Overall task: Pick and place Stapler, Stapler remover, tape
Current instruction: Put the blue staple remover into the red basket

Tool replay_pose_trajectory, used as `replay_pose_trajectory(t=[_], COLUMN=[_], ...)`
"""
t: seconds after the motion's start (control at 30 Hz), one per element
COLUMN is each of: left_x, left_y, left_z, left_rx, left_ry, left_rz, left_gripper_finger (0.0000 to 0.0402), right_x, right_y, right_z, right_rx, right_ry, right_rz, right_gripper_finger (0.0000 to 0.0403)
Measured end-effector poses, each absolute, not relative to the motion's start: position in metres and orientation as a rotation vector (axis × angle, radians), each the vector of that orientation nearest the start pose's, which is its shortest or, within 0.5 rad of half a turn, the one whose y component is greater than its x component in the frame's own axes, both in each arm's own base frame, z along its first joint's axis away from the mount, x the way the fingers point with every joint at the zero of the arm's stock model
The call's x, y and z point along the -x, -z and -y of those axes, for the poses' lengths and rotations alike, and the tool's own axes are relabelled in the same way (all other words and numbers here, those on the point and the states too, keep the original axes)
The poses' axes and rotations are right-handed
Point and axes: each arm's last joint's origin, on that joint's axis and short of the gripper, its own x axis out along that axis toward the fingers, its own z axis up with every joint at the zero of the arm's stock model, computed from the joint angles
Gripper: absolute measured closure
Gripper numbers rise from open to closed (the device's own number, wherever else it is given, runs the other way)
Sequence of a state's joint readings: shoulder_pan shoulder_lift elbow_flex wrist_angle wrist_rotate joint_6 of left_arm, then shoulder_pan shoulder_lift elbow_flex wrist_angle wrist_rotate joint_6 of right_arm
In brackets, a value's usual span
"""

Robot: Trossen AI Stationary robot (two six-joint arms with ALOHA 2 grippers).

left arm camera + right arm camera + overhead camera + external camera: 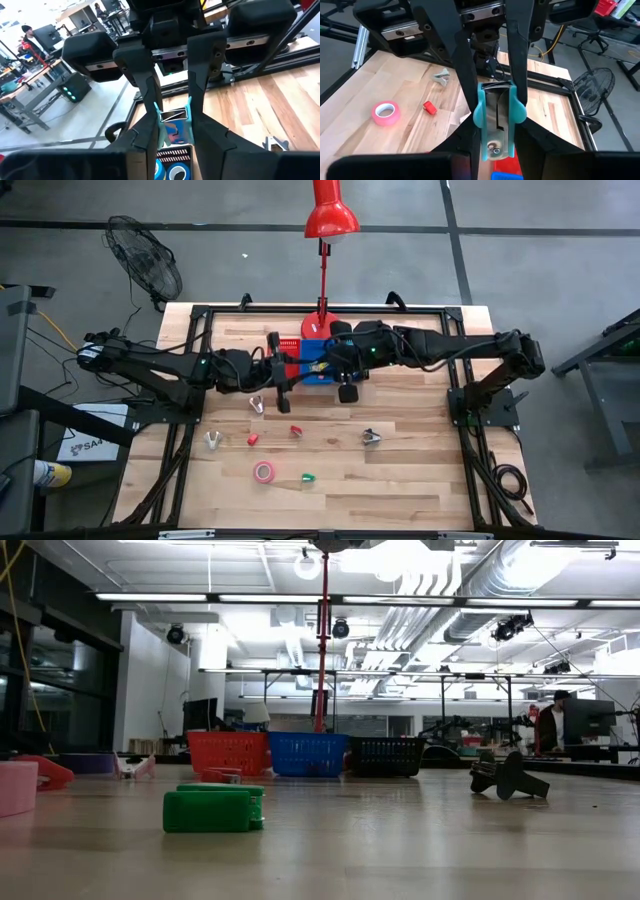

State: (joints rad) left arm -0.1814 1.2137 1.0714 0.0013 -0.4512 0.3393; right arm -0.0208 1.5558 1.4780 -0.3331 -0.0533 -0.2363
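Right gripper (495, 100) fingers clamped on metal stapler, left fingers near-closed

Probably a lab: exposed ducts (500, 580), workbenches (480, 725)

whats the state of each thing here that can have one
right gripper, shut on the metal stapler, held up over the bins
metal stapler, closed, clamped between the fingers of both grippers
left gripper, over the bins
pink tape roll, flat on the table, not binned
staple remover, loose on the table
blue bin, upright
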Motion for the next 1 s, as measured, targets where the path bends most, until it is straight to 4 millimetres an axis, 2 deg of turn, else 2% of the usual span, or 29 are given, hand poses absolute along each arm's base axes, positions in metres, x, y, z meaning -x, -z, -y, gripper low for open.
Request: replay_pose_trajectory(t=[0.23,0.47,0.63,0.83,1.0], left_x=[-0.269,-0.269,-0.268,-0.264,-0.259], left_y=[-0.362,-0.361,-0.358,-0.348,-0.334], left_z=[0.037,0.037,0.035,0.03,0.014], left_rx=[-0.373,-0.397,-0.413,-0.421,-0.348], left_ry=[-0.241,-0.248,-0.292,-0.423,-0.528], left_rz=[-0.179,-0.193,-0.238,-0.352,-0.492], left_gripper_finger=[0.0313,0.0316,0.0316,0.0316,0.0316], right_x=[-0.354,-0.353,-0.344,-0.328,-0.316], right_y=[-0.37,-0.368,-0.365,-0.364,-0.359], right_z=[0.005,0.003,0.007,0.01,0.012], right_rx=[0.209,0.175,0.098,0.047,-0.004], right_ry=[-0.069,0.03,0.064,0.18,0.299], right_rz=[-0.406,-0.431,-0.511,-0.615,-0.713], right_gripper_finger=[0.0316,0.0228,0.0192,0.0182,0.0181])
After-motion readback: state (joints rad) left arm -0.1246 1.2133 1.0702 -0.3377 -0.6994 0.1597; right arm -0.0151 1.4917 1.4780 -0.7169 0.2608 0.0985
